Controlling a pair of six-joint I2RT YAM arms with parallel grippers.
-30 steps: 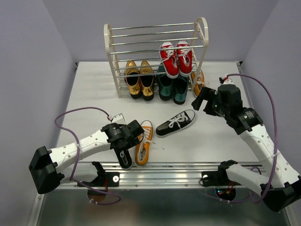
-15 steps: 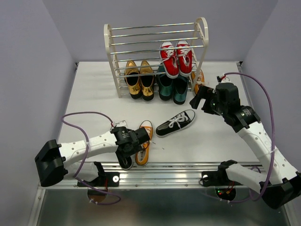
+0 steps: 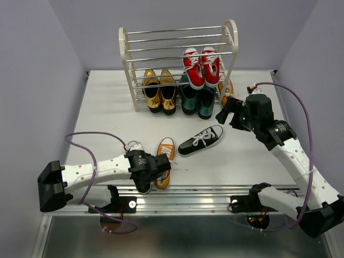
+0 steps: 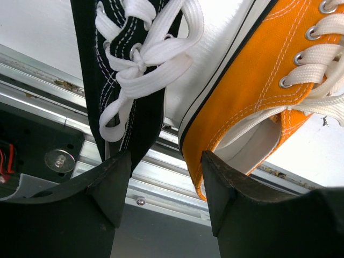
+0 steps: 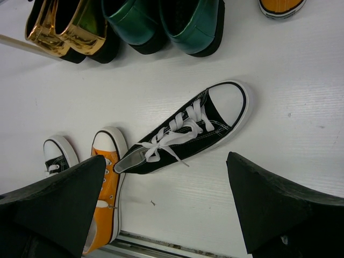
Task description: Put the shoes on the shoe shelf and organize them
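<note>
The left gripper [image 4: 165,166] has its fingers [image 4: 110,183] moderately apart and clamped on nothing. In the wrist view one tip sits at the heel end of the near black sneaker [image 4: 129,64] and the other at the heel end of the orange sneaker [image 4: 258,91], straddling the gap between the two shoes; whether the tips touch them cannot be told. The two shoes lie side by side at the near edge of the table [image 3: 107,107], at about 6 o'clock from the shoe shelf [image 3: 177,40]. The orange sneaker's long axis runs 12 to 6 with its white toe cap at 12. The near black sneaker lies on its 9 o'clock side, roughly parallel, and from above is mostly hidden under the gripper. The right gripper [image 5: 165,172] hangs above the table at about 4 o'clock from the shelf's right frame, its fingers [image 5: 59,201] spread wide and empty. The middle black sneaker [image 5: 183,131] rests on its sole in mid-table; seen from above, its long axis runs 8 to 2 with the toe at 2. The red pair [image 3: 201,67] sits side by side at the right end of a shelf tier, long axes 12 to 6, sloping down toward the front. A second orange sneaker [image 3: 227,91] shows in part on the table just outside the shelf's right frame. The gold pair [image 3: 159,92] and the green pair [image 3: 196,99] stand at the shelf's foot.
</note>
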